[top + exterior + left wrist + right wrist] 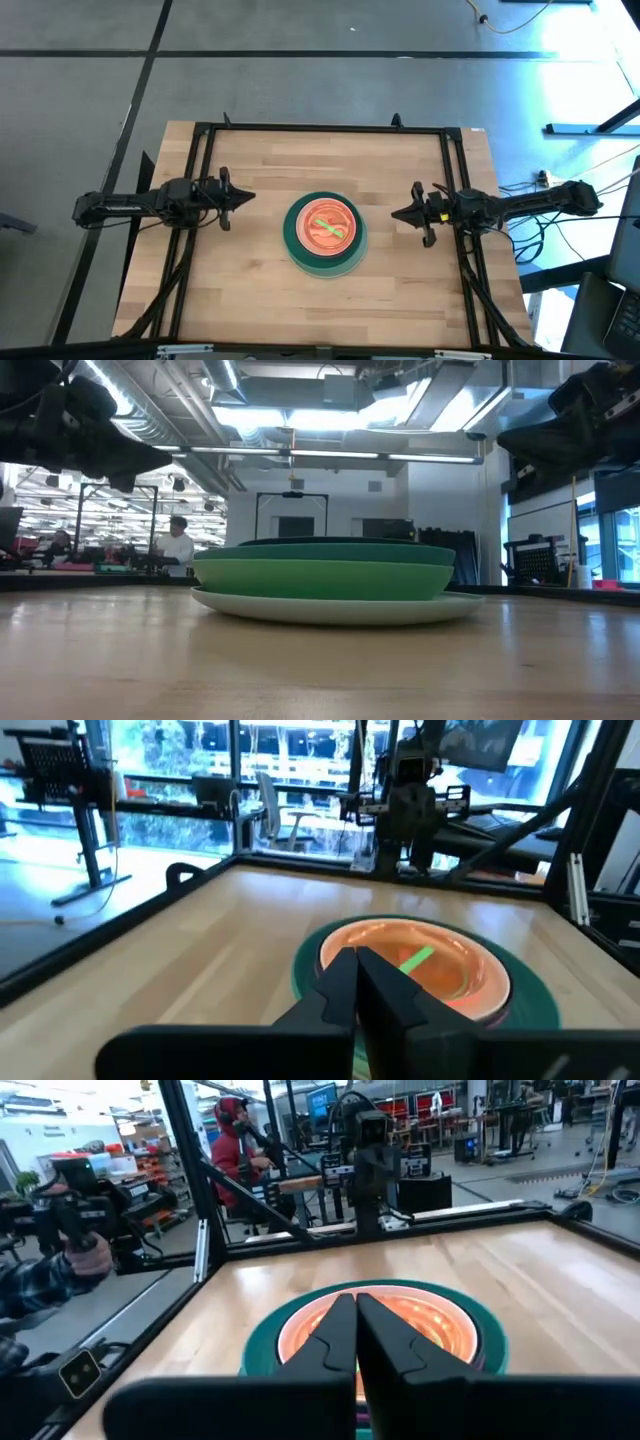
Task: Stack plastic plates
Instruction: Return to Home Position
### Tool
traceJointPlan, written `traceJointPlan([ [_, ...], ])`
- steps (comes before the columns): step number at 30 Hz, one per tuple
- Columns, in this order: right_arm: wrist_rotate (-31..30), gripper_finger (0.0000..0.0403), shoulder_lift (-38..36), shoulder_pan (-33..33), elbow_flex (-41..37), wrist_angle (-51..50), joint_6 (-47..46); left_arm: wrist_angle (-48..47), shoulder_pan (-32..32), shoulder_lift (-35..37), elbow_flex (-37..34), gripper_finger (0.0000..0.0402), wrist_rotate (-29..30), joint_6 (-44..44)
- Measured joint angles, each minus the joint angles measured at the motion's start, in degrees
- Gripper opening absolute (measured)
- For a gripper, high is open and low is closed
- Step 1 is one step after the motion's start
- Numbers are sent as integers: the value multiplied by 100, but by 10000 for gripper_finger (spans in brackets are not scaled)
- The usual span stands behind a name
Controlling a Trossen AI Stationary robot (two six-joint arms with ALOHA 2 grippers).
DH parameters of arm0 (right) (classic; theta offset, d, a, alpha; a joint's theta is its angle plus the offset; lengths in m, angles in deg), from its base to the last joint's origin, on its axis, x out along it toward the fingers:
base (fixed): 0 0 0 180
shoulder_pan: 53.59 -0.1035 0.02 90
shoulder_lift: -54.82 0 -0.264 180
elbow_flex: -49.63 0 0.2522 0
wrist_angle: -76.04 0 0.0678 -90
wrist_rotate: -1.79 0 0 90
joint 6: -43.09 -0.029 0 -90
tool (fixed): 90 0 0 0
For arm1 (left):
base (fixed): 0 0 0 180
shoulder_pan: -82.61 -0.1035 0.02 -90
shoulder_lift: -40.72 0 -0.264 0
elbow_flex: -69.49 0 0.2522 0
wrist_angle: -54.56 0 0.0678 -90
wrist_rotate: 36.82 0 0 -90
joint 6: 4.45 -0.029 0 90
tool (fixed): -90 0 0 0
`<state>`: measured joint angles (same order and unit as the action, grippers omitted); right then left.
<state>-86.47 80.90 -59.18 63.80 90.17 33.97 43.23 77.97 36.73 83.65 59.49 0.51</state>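
The plastic plates (pixel 324 234) sit in one stack at the table's middle. In the low view a pale plate (pixel 335 607) rests on the wood, with a green (pixel 320 578) and a teal plate (pixel 330 551) above it. A translucent orange plate (pixel 425 965) with a lime streak tops the stack (pixel 400 1320). My left gripper (pixel 250 197) hovers left of the stack, shut (pixel 357 960). My right gripper (pixel 395 213) hovers right of it, shut (pixel 355 1305). Neither touches a plate.
A black metal frame (pixel 330 128) runs along the table's far edge and down both sides. Bare wood (pixel 320 160) lies around the stack on every side. People (pixel 235 1140) sit at desks in the room beyond the table.
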Motion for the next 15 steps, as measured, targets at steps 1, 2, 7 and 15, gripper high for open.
traceJointPlan([
  [1, 0, 1, -139, 0, 0, -153, 23, -83, -22, 93, 0, 1, -1, 29],
  [2, -2, 0, -265, 0, 0, -295, 31, -81, -45, 173, 2, 2, -17, 47],
  [7, -420, 1, -935, -2, 0, -1413, 5, -52, -150, 389, 0, 4, -90, 224],
  [15, -812, 1, -1931, 0, 7, -2543, -290, -141, -313, 387, 2, 1, -462, 538],
])
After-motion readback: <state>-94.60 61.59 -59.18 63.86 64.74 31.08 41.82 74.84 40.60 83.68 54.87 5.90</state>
